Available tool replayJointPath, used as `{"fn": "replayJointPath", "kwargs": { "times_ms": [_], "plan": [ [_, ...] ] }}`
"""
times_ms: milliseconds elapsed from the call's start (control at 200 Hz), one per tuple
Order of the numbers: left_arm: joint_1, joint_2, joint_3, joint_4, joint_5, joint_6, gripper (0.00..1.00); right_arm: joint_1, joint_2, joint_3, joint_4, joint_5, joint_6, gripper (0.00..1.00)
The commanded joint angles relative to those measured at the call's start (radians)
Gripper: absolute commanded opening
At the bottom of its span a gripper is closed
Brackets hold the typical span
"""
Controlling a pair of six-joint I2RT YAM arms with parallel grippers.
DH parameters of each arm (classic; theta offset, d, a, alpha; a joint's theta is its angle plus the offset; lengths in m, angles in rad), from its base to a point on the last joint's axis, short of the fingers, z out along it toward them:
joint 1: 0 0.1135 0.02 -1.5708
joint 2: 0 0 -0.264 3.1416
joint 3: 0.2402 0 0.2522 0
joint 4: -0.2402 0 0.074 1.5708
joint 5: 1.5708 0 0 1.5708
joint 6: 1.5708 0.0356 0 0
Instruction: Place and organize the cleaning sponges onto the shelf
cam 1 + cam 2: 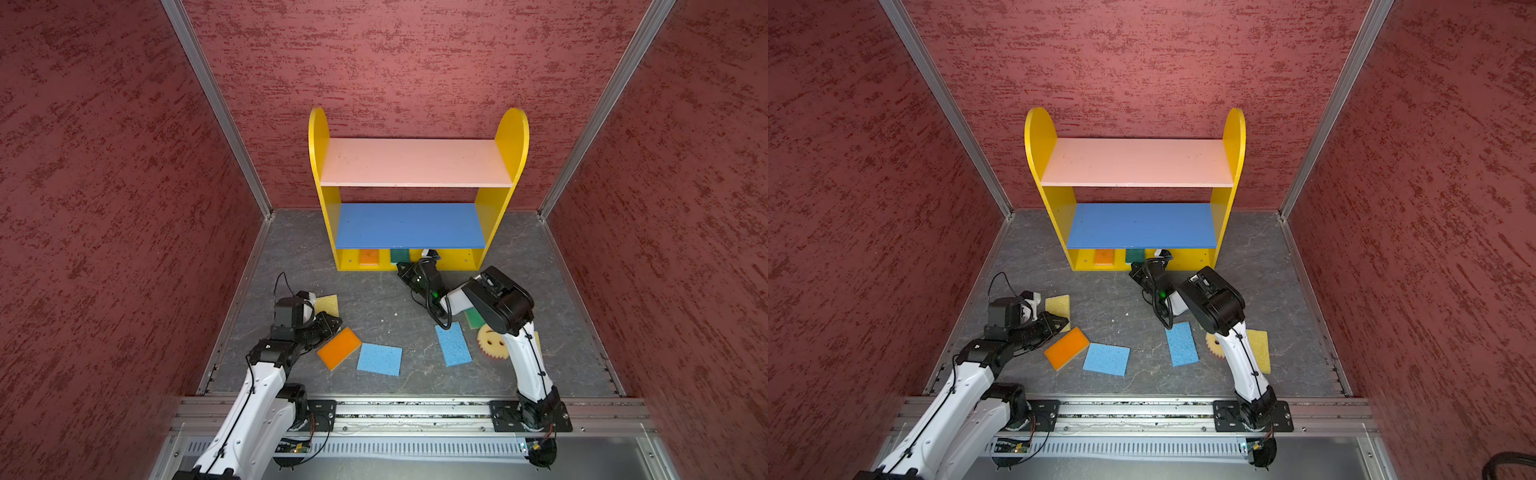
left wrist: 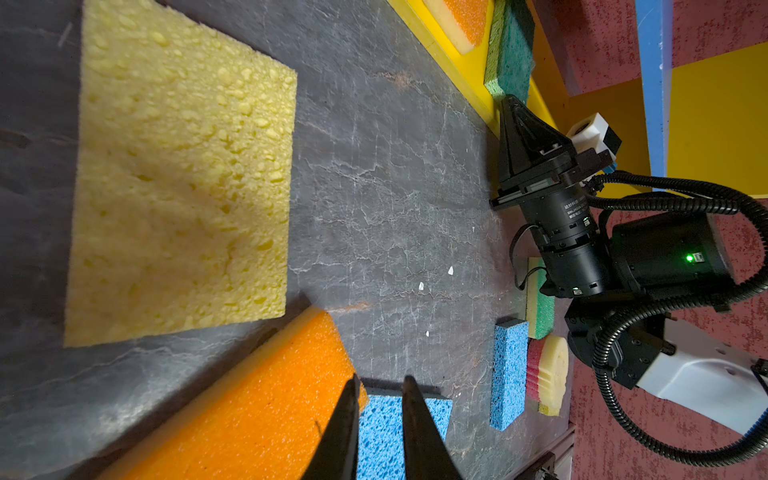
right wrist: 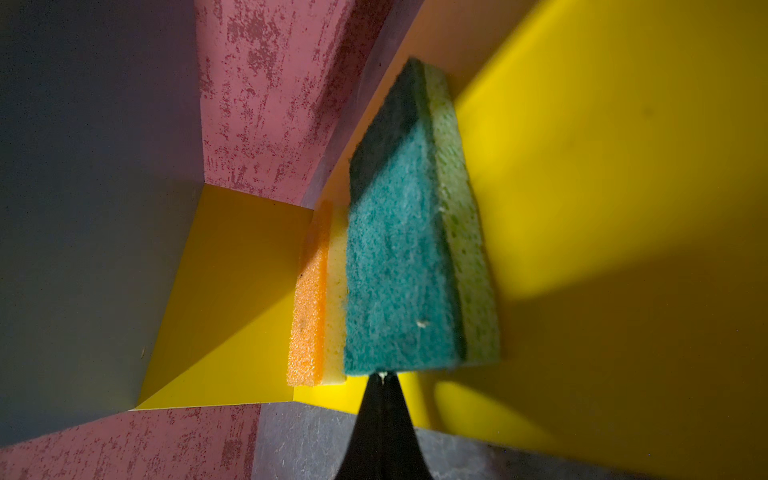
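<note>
Right pincer (image 3: 383, 380): fingers pressed together, tip touching the near short edge of the dark green sponge (image 3: 399, 257), which lies on the shelf's yellow bottom board (image 3: 582, 166) beside an orange sponge (image 3: 309, 299). Sponge long axis runs straight ahead of the pincer, into the shelf. Left pincer (image 2: 380, 386): slightly spread, empty, over the counter (image 2: 395, 187).

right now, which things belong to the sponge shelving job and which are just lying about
Job: shelf; shelved orange sponge; dark green sponge; yellow sponge; floor orange sponge; two blue sponges; green sponge; smiley sponge; second yellow sponge.
Lying about: white crumbs.
</note>
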Motion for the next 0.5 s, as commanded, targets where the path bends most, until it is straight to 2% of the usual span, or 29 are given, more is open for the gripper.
{"fn": "replayJointPath", "kwargs": {
  "times_ms": [0,195,371,496],
  "plan": [
    [-0.002,-0.012,0.003,0.004,-0.002,0.001,0.21,-0.005,0.025,-0.01,-0.038,0.007,0.028,0.0],
    [-0.004,-0.017,0.019,-0.014,-0.002,0.0,0.22,-0.001,-0.025,-0.042,-0.058,-0.02,0.0,0.0],
    [-0.005,-0.042,0.046,-0.056,-0.008,0.006,0.38,0.032,-0.14,-0.08,-0.178,-0.034,-0.109,0.01],
    [-0.004,-0.076,0.08,-0.115,-0.026,0.015,0.42,0.082,-0.244,-0.113,-0.301,-0.034,-0.226,0.04]
  ]
}}
